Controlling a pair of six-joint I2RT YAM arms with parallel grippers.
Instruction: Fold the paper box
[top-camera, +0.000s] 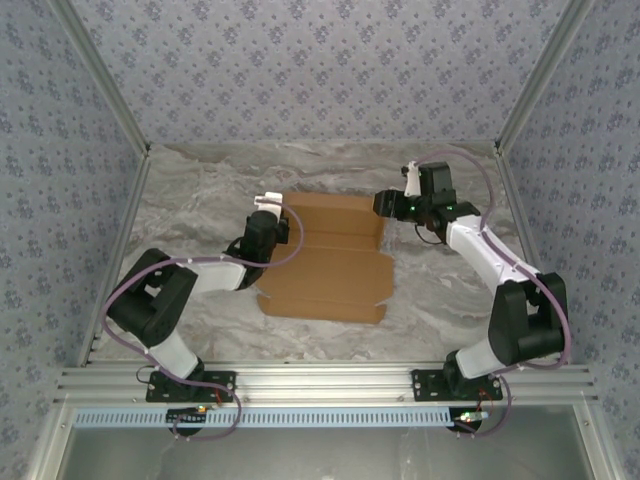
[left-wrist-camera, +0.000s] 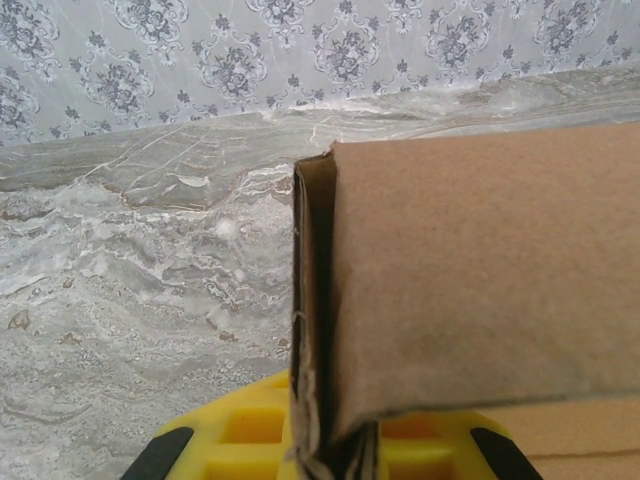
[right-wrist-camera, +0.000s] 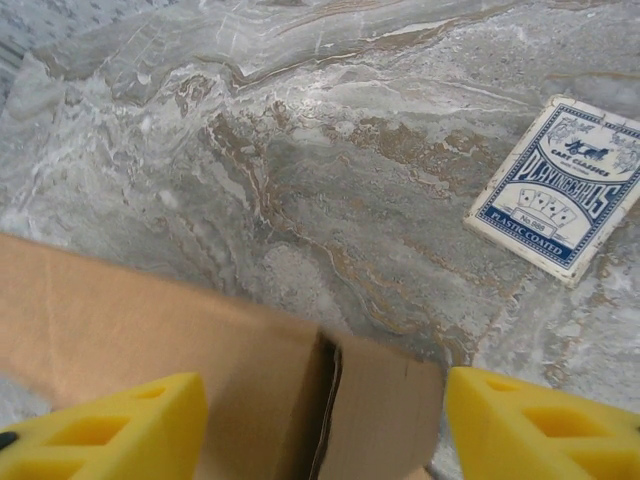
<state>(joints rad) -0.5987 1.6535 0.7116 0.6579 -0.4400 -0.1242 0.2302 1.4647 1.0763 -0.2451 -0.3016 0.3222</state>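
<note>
Two claws address the paper box (top-camera: 330, 265) on the table (top-camera: 190, 190): we see the left claw (left-wrist-camera: 325, 450) clamping its upturned wall to hold that fold, the right claw (right-wrist-camera: 325, 425) open astride a corner.

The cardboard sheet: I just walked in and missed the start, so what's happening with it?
Two arms are working on the paper box on the marble table. The left gripper is shut on a raised flap at its far left corner. The right gripper is open, fingers straddling the far right corner without gripping. The rest looks mostly flat. A pack of playing cards lies nearby.
</note>
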